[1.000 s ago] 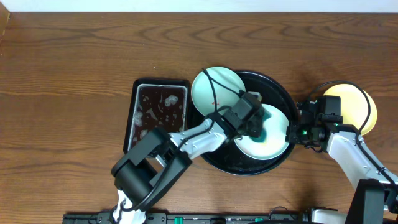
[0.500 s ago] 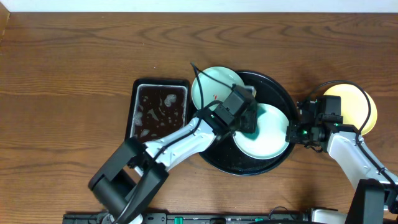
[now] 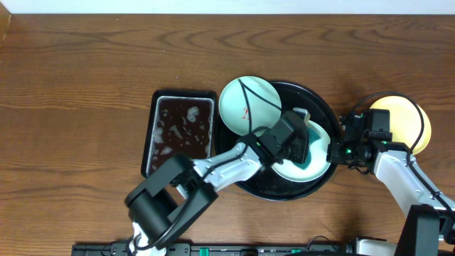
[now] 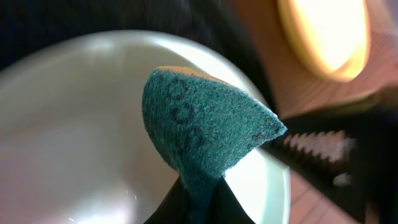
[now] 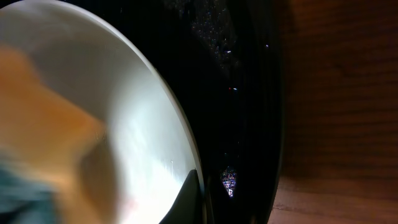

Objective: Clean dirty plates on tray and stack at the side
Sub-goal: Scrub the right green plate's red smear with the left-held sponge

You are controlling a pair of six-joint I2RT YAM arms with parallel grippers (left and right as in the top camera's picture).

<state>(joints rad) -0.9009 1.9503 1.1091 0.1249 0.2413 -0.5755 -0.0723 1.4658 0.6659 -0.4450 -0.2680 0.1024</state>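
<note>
Brown wood-grain tabletop (image 3: 85, 71) under everything, with a pale strip of wall along the far edge. Near the middle, the glossy black tray (image 3: 321, 104), round with a raised rim.

Just left of the tray, close against its rim: a smaller rectangular dark tray (image 3: 180, 131) holding brown liquid with pale flecks. Overlapping the tray's upper-left rim: the second mint plate (image 3: 238, 96), small red smear at centre, crossed by a black cable from the left arm. Right of the tray, on bare wood: the yellow plate (image 3: 405, 124), its near-tray edge hidden behind the right arm's wrist and a looping cable.

Inside the tray, toward its right side: the tilted mint plate (image 3: 298, 171). Left arm reaching in across the tray's lower-left rim, covering much of that plate's middle. Left pincer (image 3: 300, 142) pressed together on a green sponge (image 4: 205, 130), folded to a point with orange backing just showing along the top; held over the plate's inner face, contact not clear.

Right pincer (image 3: 333, 152) at the tray's right rim, pinching the tilted mint plate by its edge. One dark finger (image 5: 188, 199) lies over that rim, beside the tray's wet, droplet-speckled black floor.
</note>
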